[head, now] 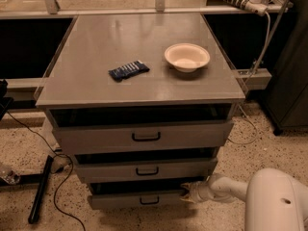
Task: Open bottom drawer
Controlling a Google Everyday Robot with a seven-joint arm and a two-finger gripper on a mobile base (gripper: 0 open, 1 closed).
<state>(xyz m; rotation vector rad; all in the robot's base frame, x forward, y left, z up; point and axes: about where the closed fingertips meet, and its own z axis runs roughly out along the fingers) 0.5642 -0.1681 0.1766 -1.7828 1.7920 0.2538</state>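
The bottom drawer [137, 199] is the lowest and narrowest grey front of the cabinet, with a small black loop handle [149, 200]. It stands pulled out a little, with a dark gap above its front. My gripper [189, 192] reaches in from the lower right on a white arm [226, 189] and sits at the drawer's right end, at the top corner of the front panel. The mid-sized middle drawer [144, 170] and the widest top drawer [144, 136] are above it, each also slightly out.
On the cabinet top [96, 42] lie a dark blue snack packet [128, 70] and a cream bowl [187, 57]. A black stand leg [39, 190] and cables lie on the speckled floor at the left. A dark cabinet [291, 81] stands at the right.
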